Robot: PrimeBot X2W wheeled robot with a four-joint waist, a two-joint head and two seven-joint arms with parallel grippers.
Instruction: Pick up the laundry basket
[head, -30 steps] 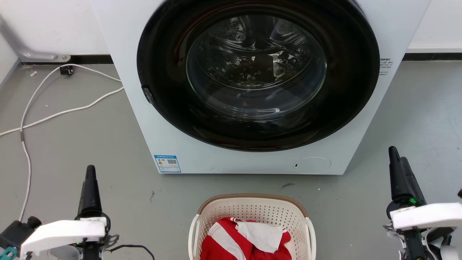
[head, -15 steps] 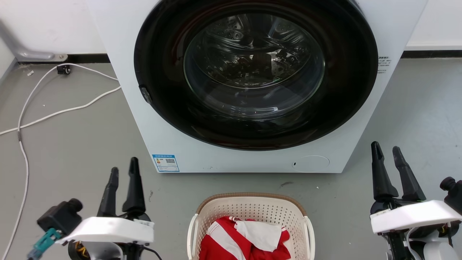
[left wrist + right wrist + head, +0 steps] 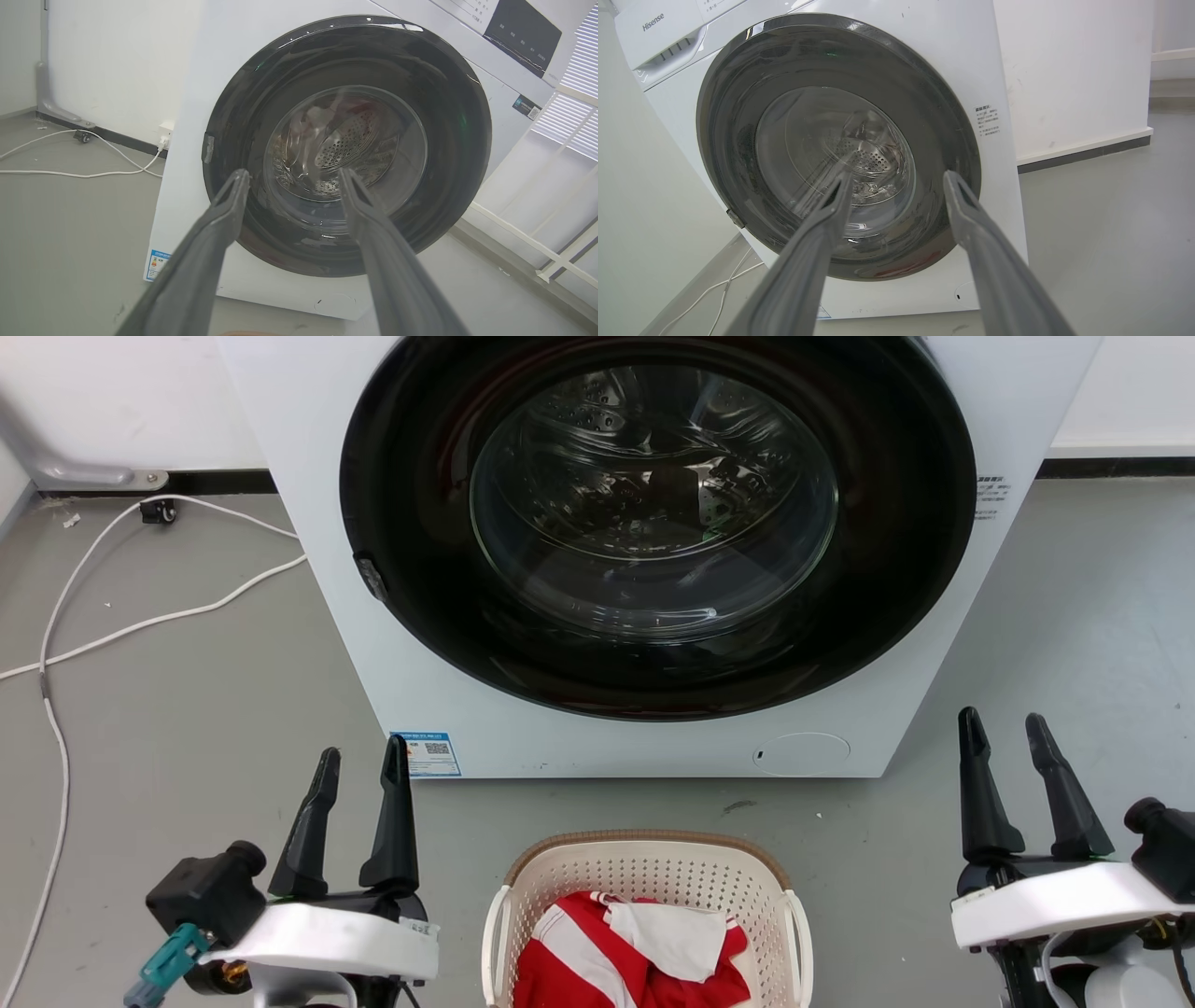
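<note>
Flanking the laundry basket [image 3: 644, 841], both claws point toward the washing machine [image 3: 373, 691]. Left claw [image 3: 362, 751]: released, fingers spread in a narrow V, grasping and touching nothing, near the basket's left handle. Right claw [image 3: 1002, 719]: released to a similar width, likewise empty, well apart from the right handle. The basket stands on the grey floor [image 3: 187, 728] at the bottom centre of the head view, near the machine's front, and contains a red-and-white garment [image 3: 579, 961]. Bare floor separates each claw from the basket rim; a white cable [image 3: 140, 625] lies far left.
</note>
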